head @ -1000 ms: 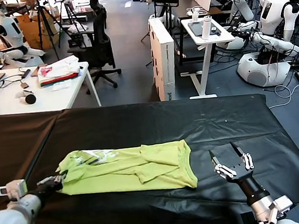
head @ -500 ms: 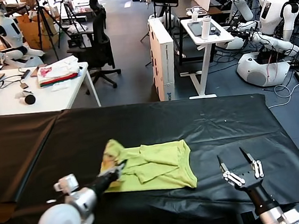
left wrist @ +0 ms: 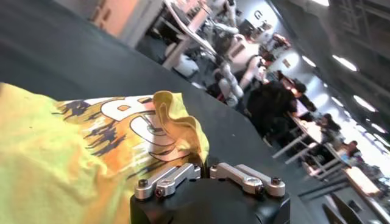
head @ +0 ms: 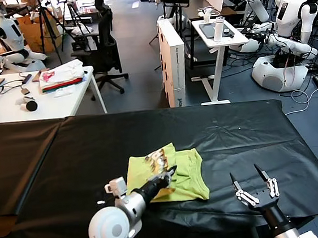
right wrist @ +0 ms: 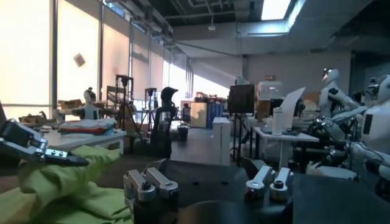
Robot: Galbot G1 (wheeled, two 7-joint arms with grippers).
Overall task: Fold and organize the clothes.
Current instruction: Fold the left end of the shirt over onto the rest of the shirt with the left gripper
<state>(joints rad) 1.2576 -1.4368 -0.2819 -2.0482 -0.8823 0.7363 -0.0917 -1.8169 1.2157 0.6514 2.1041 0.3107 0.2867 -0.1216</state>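
The lime yellow-green T-shirt [head: 189,174] lies on the black table [head: 234,128], near the front middle. Its left part is folded over to the right, with the printed patch [head: 155,158] facing up. My left gripper [head: 168,171] is shut on the shirt's lifted edge, just above the rest of the shirt. In the left wrist view the pinched fold [left wrist: 178,122] stands up before the shut gripper [left wrist: 204,168], beside the print [left wrist: 122,119]. My right gripper [head: 256,184] is open and empty, right of the shirt near the front edge. The right wrist view shows the shirt [right wrist: 67,182] and my right gripper [right wrist: 207,182].
A white desk [head: 10,106] at the back left holds a white-pink-red cloth pile [head: 60,75]. Behind the table are an office chair [head: 106,50], a white box [head: 173,60], a small white table [head: 218,33] and other robots [head: 287,37].
My left gripper has carried the shirt's left end rightwards across the table, folding it over the right part. My right gripper has drawn back a little toward the front edge.
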